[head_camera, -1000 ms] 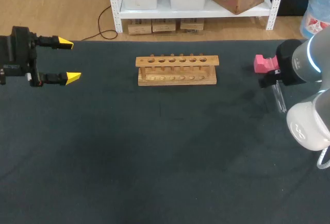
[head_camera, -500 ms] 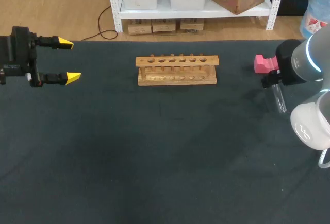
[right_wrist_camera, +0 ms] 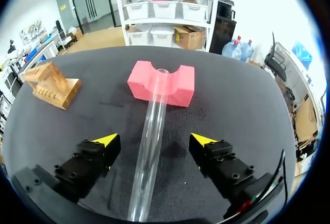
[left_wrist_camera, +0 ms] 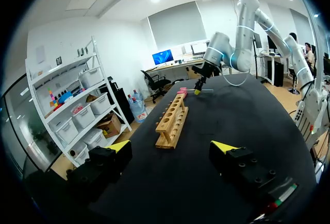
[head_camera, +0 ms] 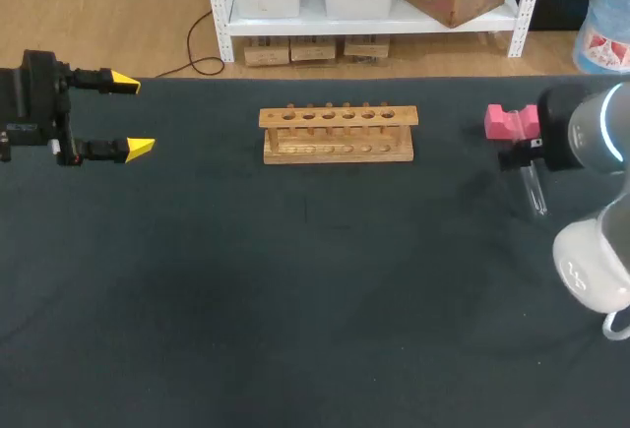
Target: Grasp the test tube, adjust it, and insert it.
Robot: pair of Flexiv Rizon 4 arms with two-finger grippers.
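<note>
Edged slightly outward, my right claw (right_wrist_camera: 153, 139) hangs wide open astride the clear glass test tube (right_wrist_camera: 156, 105), grasp not yet made; left claw (head_camera: 131, 113) unmoved, open, empty.

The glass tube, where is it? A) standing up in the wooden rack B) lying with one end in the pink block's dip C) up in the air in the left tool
B: in the right wrist view the glass tube lies with its far end in the notch of the pink block, and the wooden rack holds nothing.
</note>
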